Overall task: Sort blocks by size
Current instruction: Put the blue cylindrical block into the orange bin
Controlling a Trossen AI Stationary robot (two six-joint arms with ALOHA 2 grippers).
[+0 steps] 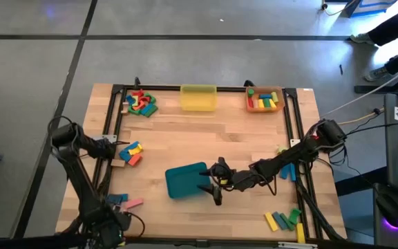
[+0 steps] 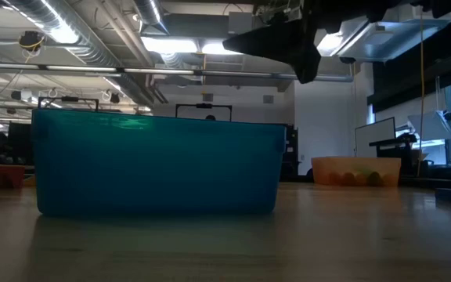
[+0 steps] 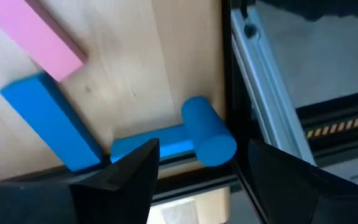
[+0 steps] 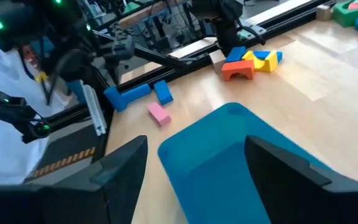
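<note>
No readable text is showing anywhere. No labels, brands, numbers or signs are appearing in any view.

Left arm: folded at the table's left edge, wrist low near the front corner.
Left gripper: fingers spread apart, empty.
Right arm: stretched from the right edge toward mid-table.
Right gripper: fingers parted, empty.

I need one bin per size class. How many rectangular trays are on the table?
3. A yellow rectangular tray at the middle of the far edge, an orange rectangular tray holding blocks to its right, and a teal rectangular tray near the centre, beside the right gripper.
</note>
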